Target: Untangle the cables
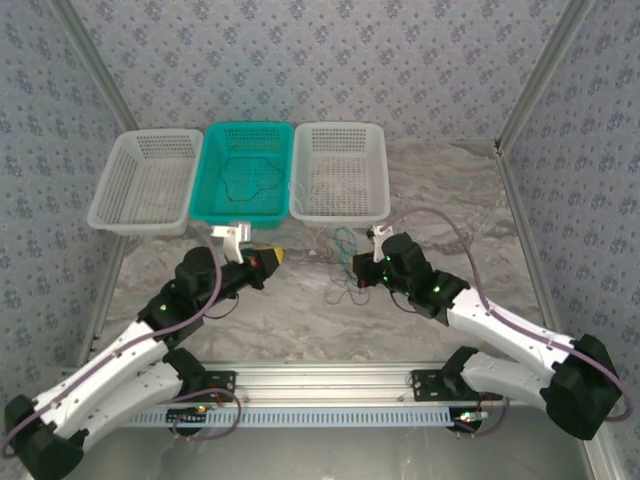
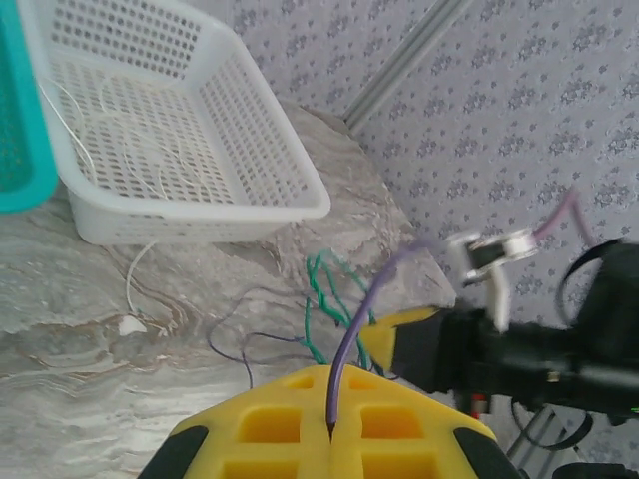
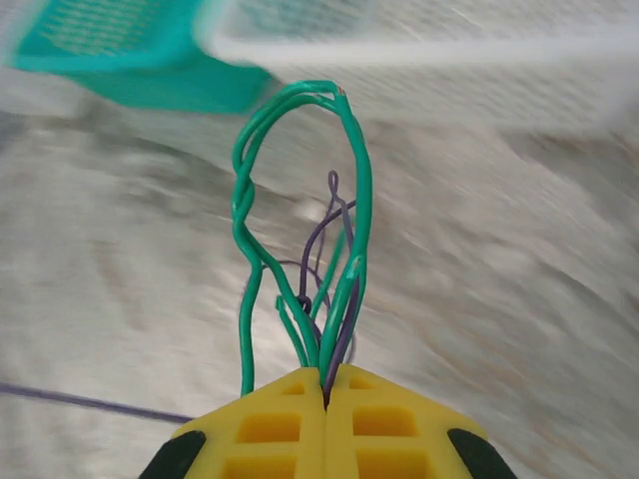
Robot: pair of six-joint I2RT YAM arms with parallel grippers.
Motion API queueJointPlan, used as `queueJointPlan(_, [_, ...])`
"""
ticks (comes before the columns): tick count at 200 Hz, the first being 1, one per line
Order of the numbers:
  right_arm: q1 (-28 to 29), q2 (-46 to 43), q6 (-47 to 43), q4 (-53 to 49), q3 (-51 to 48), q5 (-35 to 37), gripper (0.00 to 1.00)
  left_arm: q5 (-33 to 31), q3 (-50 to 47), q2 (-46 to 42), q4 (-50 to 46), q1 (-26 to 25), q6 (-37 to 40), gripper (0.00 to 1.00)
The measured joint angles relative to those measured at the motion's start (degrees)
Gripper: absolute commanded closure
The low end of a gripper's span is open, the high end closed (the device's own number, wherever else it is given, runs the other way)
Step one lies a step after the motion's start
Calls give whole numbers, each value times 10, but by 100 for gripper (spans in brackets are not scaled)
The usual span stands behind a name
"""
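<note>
A tangle of thin green cables and dark purple ones hangs above the marble table between my two grippers. My left gripper is shut on a single purple wire that arcs up and to the right; in the top view the left gripper sits just left of the tangle. My right gripper is shut on a bundle of looping green cables together with a purple strand. In the left wrist view the green cables stand beside the right gripper's yellow fingertip.
Three baskets line the back: a white one, a teal one holding a dark cable loop, and another white one with pale wires inside. A white wire trails onto the table from the white basket.
</note>
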Motion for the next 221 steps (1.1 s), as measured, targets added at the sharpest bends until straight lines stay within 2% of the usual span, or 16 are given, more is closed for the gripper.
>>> queueJointPlan(15, [-24, 9, 31, -2, -36, -5, 91, -4, 0, -10, -18, 0, 2, 100])
queueJointPlan(28, [-33, 13, 48, -4, -44, -14, 86, -4, 0, -5, -29, -1, 2, 100])
queueJointPlan(40, [-38, 13, 52, -5, -43, -15, 74, -5, -2, -2, -31, -1, 2, 100])
queueJointPlan(65, [-38, 9, 58, -34, -23, -17, 58, -4, -2, 7, -19, -1, 0, 100])
queueJointPlan(93, [4, -13, 34, -41, 15, -6, 36, -2, -2, 22, -5, -1, -3, 100])
queueJointPlan(119, [52, 5, 46, -39, 51, 45, 34, 3, -2, 27, 4, -1, -5, 100])
queueJointPlan(155, [35, 125, 143, -93, 92, 123, 32, 4, -2, 24, 6, -1, -7, 100])
queueJointPlan(190, [50, 230, 185, -117, 110, 124, 32, 4, -2, 5, -2, -1, -7, 100])
queueJointPlan(221, [57, 270, 199, -111, 136, 118, 35, 4, -2, 0, -3, -1, -7, 100])
